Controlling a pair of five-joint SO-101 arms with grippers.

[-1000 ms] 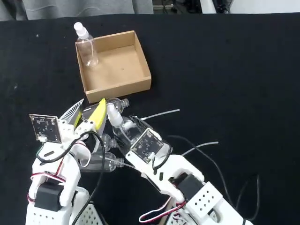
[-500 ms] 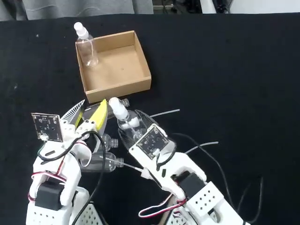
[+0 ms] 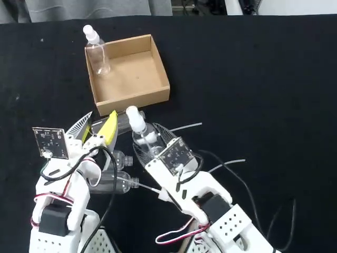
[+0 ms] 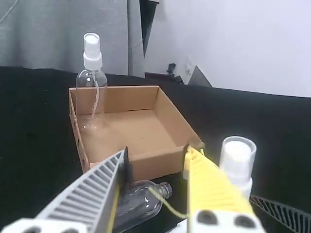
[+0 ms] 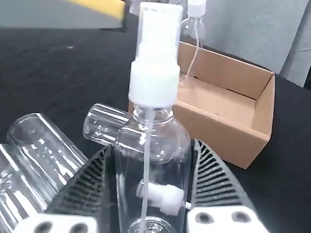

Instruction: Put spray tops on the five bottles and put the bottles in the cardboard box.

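One bottle [image 5: 151, 167], base cut off, in right hand [image 5: 152, 147]

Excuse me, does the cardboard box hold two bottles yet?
No, the cardboard box holds one capped bottle, standing in a corner.

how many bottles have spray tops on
2: capped bottle standing in a corner of the cardboard box; held bottle upright in the right gripper. Lying bottles by the arms are partly hidden.

Black table [image 3: 253, 79]: cardboard box [image 3: 134, 98], bottles [image 3: 113, 183] (lying)
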